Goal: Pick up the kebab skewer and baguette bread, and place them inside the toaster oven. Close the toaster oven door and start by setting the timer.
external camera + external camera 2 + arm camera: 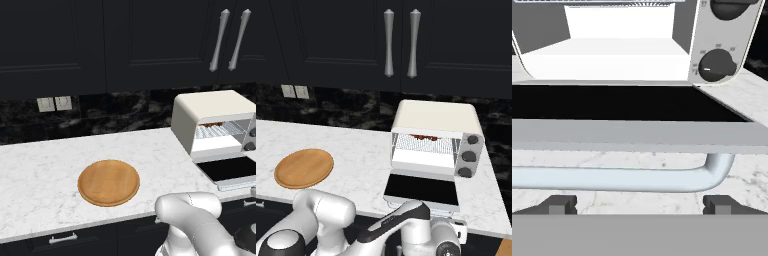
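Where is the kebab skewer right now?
The kebab skewer lies on the wire rack inside the toaster oven, toward the back, above the dropped-open door.

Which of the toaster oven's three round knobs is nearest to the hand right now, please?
The bottom knob on the toaster oven, lowest of the three in the right-hand panel. It sits just above the lowered toaster oven door, whose handle the open hand faces.
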